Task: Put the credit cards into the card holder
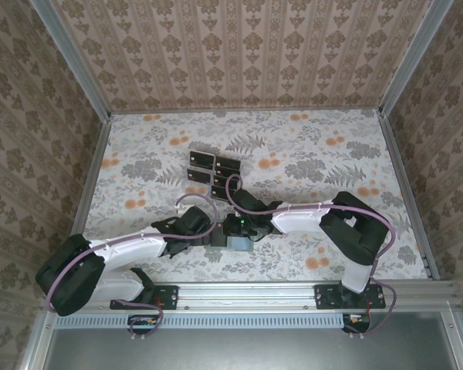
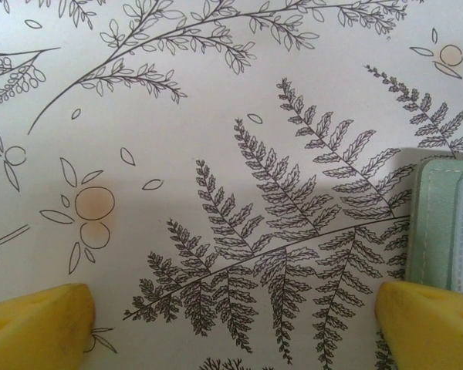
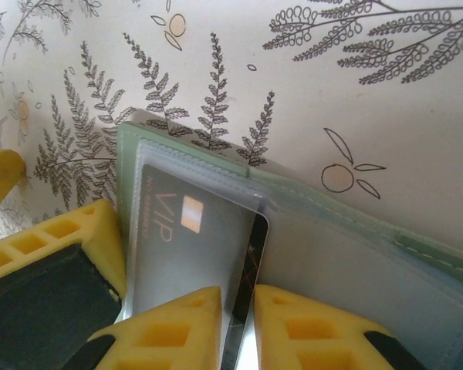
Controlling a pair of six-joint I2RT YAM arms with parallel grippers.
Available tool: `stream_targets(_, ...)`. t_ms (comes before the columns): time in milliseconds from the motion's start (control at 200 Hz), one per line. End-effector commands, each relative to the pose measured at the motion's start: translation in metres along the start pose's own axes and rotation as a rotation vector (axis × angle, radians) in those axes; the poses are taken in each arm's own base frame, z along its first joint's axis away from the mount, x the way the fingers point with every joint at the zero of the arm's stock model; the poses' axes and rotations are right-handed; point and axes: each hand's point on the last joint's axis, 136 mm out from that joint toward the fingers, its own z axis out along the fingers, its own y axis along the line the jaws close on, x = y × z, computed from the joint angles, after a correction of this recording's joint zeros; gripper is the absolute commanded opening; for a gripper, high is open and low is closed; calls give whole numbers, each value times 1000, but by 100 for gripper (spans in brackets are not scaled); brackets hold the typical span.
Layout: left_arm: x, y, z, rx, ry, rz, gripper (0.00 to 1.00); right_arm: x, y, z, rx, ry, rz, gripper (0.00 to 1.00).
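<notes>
The grey-green card holder [image 3: 324,202] lies open on the table, its clear pockets facing up. A black credit card [image 3: 177,231] marked VIP sits mostly inside the left pocket, with its black right edge still outside. My right gripper [image 3: 243,327] is opening at that card's near edge. My left gripper [image 2: 235,331] is open wide just left of the holder [image 2: 440,223], and one of its yellow fingers [image 3: 69,239] sits against the holder's left side. In the top view both grippers [image 1: 208,231] [image 1: 243,225] meet over the holder [image 1: 239,242]. Several more black cards [image 1: 227,166] lie farther back.
The table carries a floral-print cloth [image 1: 316,154] and patterned walls close it in on three sides. The spare cards lie in a loose cluster just beyond the two wrists. A metal rail [image 1: 247,293] runs along the near edge.
</notes>
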Motion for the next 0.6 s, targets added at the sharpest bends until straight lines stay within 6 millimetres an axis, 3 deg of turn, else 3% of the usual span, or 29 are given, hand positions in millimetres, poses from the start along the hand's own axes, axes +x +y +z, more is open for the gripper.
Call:
stream_targets(0,27,-1,0,35,113,-53,100,-3,20,-30,-35,-21,-51,31)
stream_targets(270,2,13,-23,24,40,-93,100,-3,0,-75,73,-78,-111,49)
stream_targets(390,-10,13,-36,51,1,-100,100,-3,-11,-79,128,-77,-136,52)
stream_targets(595,-26,0,-47,110,-30,-95,100,-5,-16,-69,179,-48,-179,51)
